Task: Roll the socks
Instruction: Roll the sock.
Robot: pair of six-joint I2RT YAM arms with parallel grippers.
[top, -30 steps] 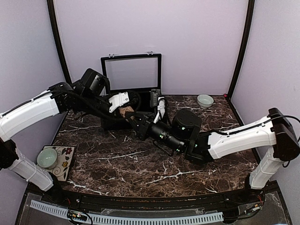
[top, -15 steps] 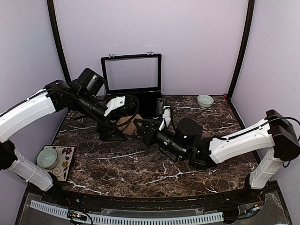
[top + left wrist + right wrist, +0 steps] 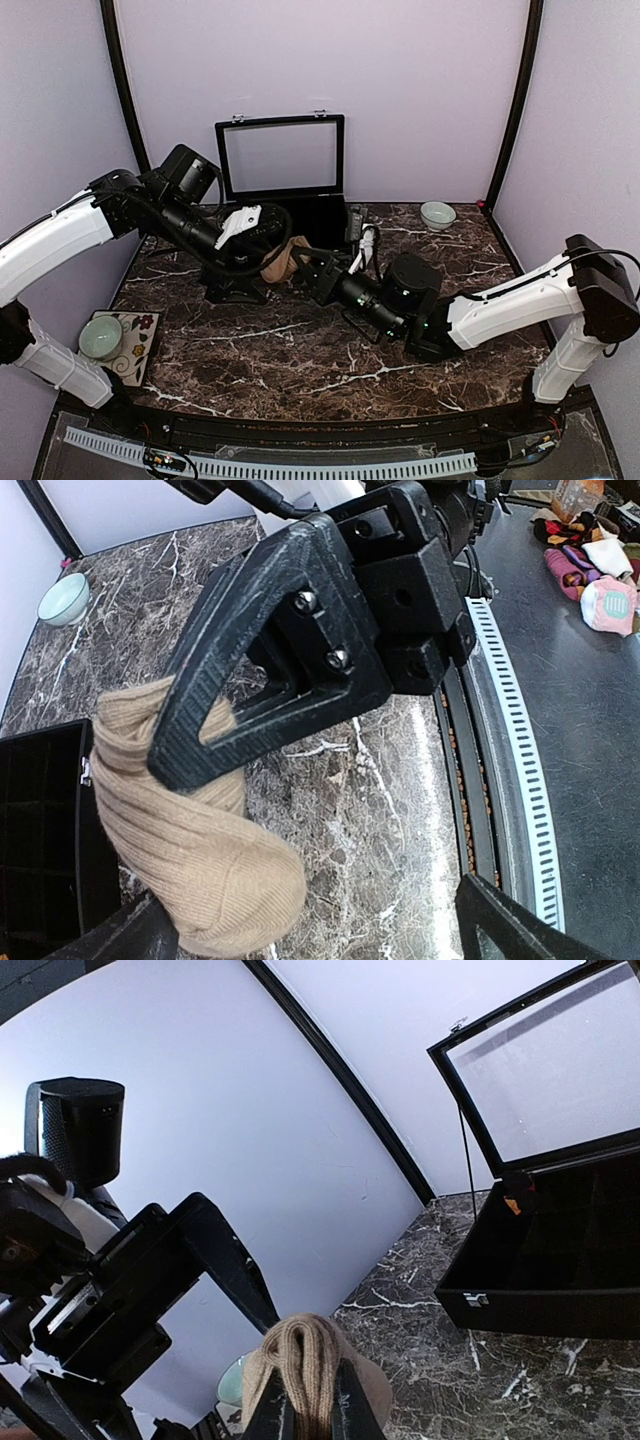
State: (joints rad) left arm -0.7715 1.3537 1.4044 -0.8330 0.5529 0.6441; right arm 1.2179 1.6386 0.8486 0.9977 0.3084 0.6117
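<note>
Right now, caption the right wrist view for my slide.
Right gripper clamps a tan ribbed sock over the marble table, open black case behind.

The socks (image 3: 190, 850) are tan and rib-knit, bunched into one thick, soft bundle; whether it is one sock or two I cannot tell; in my left wrist view it runs from a looped fold at 10 o'clock down to a rounded end at 6 o'clock; my right gripper (image 3: 305, 1405) is clamped on it, a folded crown of ribs poking up between the fingers at 6 o'clock of my right wrist view; from overhead it sits at 11 o'clock from the middle of the table (image 3: 300, 350).
</note>
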